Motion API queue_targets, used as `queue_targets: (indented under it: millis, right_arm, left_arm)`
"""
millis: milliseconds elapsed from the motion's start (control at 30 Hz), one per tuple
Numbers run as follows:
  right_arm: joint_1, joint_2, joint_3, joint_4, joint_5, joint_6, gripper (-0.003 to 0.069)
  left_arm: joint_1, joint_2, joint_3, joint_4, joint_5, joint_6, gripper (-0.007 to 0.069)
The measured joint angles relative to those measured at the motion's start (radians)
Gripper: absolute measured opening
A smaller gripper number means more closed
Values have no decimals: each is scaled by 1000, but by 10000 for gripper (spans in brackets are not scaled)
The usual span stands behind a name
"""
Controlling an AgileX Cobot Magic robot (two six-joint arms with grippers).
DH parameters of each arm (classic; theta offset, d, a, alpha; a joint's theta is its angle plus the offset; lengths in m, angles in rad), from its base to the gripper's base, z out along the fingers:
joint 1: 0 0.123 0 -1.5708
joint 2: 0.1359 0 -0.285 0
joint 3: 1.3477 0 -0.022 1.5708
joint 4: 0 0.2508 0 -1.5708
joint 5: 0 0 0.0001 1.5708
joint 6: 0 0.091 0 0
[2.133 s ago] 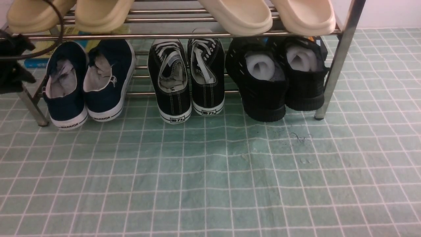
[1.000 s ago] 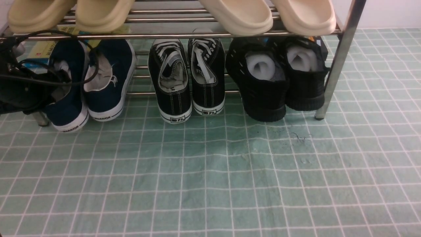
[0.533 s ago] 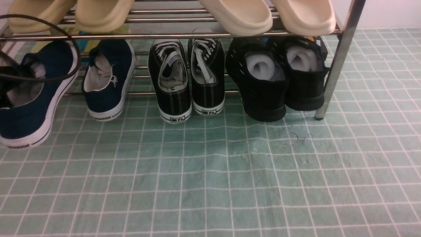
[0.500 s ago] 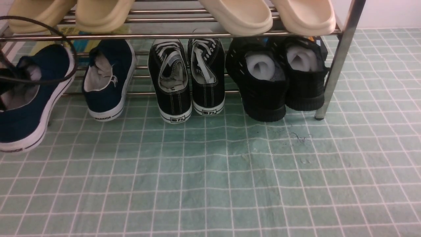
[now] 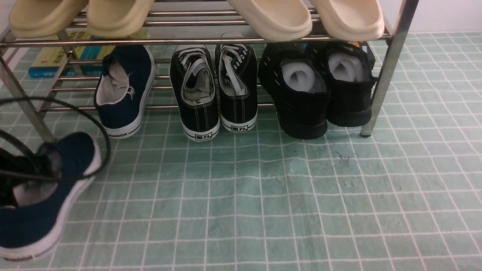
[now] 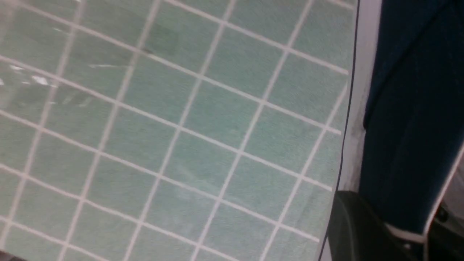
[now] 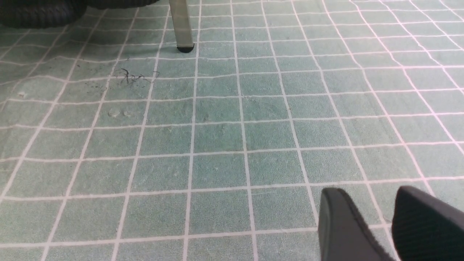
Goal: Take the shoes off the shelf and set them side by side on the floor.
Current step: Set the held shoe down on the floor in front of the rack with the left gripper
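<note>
My left pincer (image 6: 395, 232) was clenched on one navy shoe (image 5: 73, 188) in front of the left end of the shelf (image 5: 22, 94); its mate (image 5: 131, 101) sat on the lower tier. A shallow side grip risked letting the heel swing. The right pincer (image 7: 366, 217) stood parted.

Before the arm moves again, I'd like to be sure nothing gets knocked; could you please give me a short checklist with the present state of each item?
1. Left fingers closed on the first slip-on: ok.
2. That slip-on off the rack: ok.
3. It rests flat on the floor: not ok, it is held above the floor.
4. Second slip-on beside it on the floor: not ok, on the rack.
5. Cable loop out of the way: not ok, it hangs across the first slip-on in the front view.
</note>
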State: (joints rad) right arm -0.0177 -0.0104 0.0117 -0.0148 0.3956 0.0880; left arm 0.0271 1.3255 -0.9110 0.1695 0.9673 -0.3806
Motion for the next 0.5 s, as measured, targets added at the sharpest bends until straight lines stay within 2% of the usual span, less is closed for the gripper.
queue_targets:
  millis: [200, 500]
  right_arm:
    - [0, 0, 0, 0, 0, 0, 240]
    - [0, 0, 0, 0, 0, 0, 240]
  left_arm:
    - [-67, 0, 83, 7, -153, -100, 39]
    - [-58, 0, 85, 63, -198, -117, 39]
